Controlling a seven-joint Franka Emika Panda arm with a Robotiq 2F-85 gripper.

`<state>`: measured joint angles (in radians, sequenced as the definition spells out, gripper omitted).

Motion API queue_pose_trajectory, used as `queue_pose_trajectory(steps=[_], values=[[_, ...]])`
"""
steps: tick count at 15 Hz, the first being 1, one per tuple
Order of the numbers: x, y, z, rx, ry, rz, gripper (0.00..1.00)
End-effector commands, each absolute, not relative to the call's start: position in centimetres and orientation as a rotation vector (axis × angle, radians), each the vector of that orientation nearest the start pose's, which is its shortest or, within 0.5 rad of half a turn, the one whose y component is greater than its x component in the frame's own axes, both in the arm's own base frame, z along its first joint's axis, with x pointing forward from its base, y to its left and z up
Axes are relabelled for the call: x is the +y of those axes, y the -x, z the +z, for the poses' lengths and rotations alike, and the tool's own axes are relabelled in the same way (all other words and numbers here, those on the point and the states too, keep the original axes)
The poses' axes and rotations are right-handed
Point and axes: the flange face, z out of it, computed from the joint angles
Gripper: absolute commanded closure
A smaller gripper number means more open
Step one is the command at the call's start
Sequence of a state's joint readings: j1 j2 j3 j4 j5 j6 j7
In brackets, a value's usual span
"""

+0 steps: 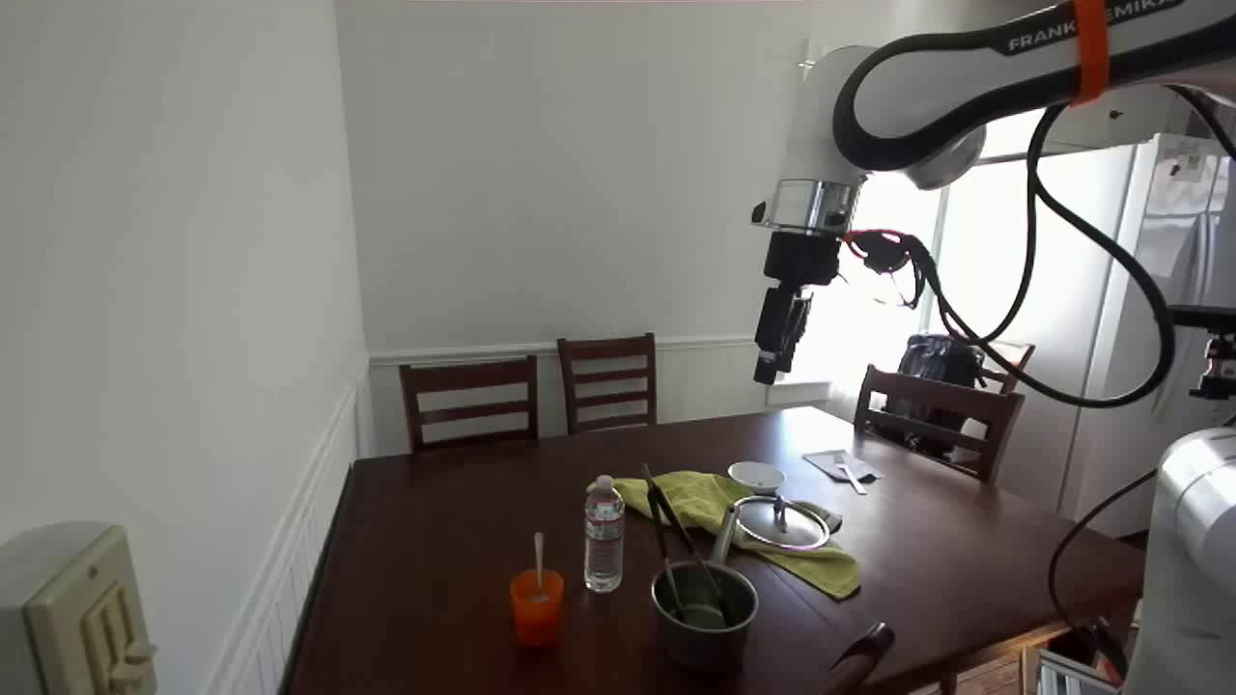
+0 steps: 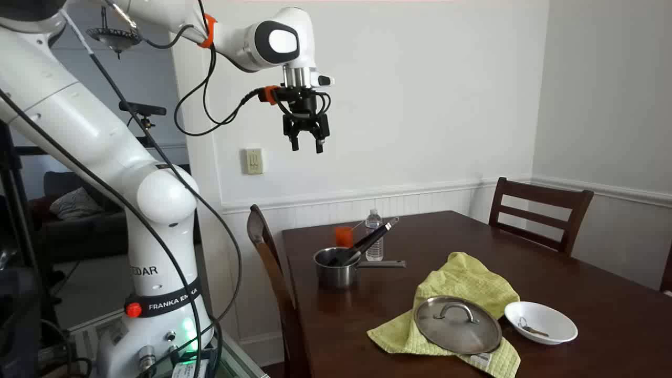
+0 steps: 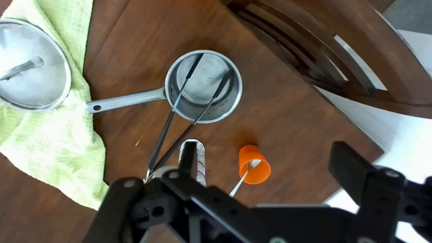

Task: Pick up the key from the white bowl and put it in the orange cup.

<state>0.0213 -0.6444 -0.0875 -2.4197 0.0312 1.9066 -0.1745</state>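
Note:
The white bowl stands on the table beside the green cloth; it also shows in an exterior view. The key with its ring lies inside the bowl. Bowl and key are out of the wrist view. The orange cup stands upright with a spoon-like stick rising from it; it also shows in an exterior view and in the wrist view. My gripper is high above the table, open and empty. In the wrist view, the cup appears between the fingers.
A clear water bottle stands beside the cup. A metal pot holds black-handled tongs. A pot lid lies on the green cloth next to the bowl. A napkin with a fork lies farther off. Chairs surround the table.

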Motion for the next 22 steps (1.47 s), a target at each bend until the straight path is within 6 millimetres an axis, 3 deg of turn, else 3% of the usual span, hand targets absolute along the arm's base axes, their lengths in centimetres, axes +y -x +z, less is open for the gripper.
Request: queue_pose_trajectory(steps=[1, 6, 8, 12, 16, 17, 18, 22], values=[[-2.7, -37.0, 54.3, -0.174, 3.062, -0.212, 0.00], [-2.7, -37.0, 54.4, -0.174, 3.062, -0.213, 0.00], [-5.8, -37.0, 55.1, -0.056, 3.027, -0.233, 0.00], [-16.4, -35.3, 55.3, 0.271, 2.948, -0.271, 0.00], [-27.6, -33.6, 54.0, 0.578, 2.800, -0.268, 0.00], [-29.7, -33.8, 54.5, 0.651, 2.762, -0.263, 0.00], [-31.5, -33.9, 53.4, 0.709, 2.718, -0.251, 0.00], [-37.5, -35.5, 53.0, 0.918, 2.581, -0.238, 0.00]])
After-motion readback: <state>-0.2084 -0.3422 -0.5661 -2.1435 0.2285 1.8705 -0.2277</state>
